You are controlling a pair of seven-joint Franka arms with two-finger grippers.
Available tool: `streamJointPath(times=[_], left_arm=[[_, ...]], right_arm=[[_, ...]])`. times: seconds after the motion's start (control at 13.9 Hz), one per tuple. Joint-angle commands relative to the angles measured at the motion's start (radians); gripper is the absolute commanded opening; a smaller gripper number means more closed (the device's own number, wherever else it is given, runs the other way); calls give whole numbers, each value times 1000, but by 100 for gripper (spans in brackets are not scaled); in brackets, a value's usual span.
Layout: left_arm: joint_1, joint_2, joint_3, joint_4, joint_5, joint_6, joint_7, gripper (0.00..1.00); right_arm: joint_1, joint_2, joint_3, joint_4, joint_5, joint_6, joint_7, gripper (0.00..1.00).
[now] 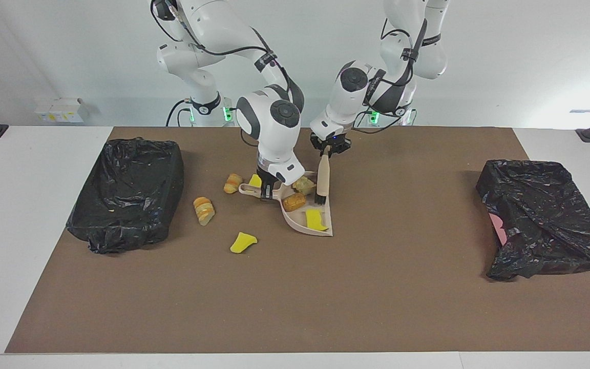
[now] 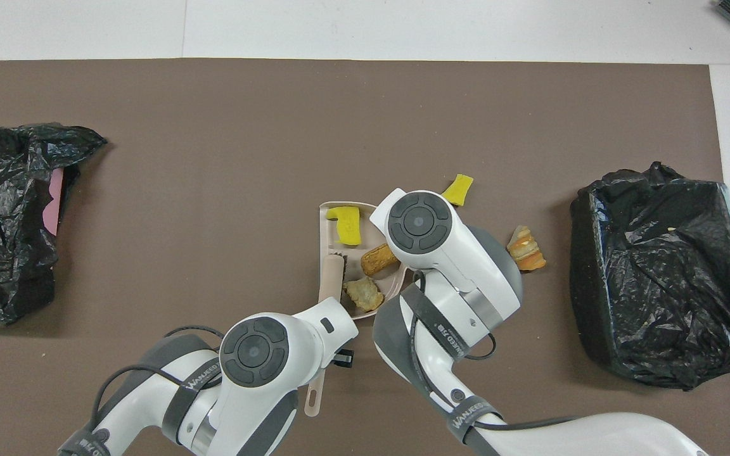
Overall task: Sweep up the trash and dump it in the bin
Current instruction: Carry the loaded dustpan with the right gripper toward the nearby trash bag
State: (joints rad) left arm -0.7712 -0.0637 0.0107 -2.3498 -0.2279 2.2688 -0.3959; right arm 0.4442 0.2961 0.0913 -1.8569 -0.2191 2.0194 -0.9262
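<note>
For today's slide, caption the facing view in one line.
Left gripper brushes a third trash piece into the dustpan held by the right gripper.

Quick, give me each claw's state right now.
Left claw: shut on the brush handle, bristles at the dustpan.
Right claw: shut on the dustpan handle.

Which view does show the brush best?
The facing view: the brush shows its whole head there, handle in the left gripper, bristles down at the dustpan's open edge. In the overhead view the left arm covers its middle; only the brush head and the handle's end show.
</note>
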Motion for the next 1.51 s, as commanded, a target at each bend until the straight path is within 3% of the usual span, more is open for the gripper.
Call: streamJointPath(times=[0.0,0.22,0.58,0.79,1.01,1.44], left_arm=[[16,9,26,17,-14,-15,-36,0],[76,-8,28,18,-1,-47,-243,0],[89,-79,20,-17,15,-135,-300,0],[-6,-126,15,-65,15,-121,-386,0],[-112,-110,15,-92,15,-77,-429,0],[-145,-88,15,-138,15,29,-436,0]], right_arm=[[-13,-15,5,-19,-17,15,18,0],[-28,-23,5,-13,-6,15,13,0],[-94,-84,7,-15,0,1,-2,0],[-185,-159,7,-22,52,-17,-127,0],[-312,-231,7,-28,78,-54,-300,0],[-611,-333,4,-28,112,-105,-549,0]])
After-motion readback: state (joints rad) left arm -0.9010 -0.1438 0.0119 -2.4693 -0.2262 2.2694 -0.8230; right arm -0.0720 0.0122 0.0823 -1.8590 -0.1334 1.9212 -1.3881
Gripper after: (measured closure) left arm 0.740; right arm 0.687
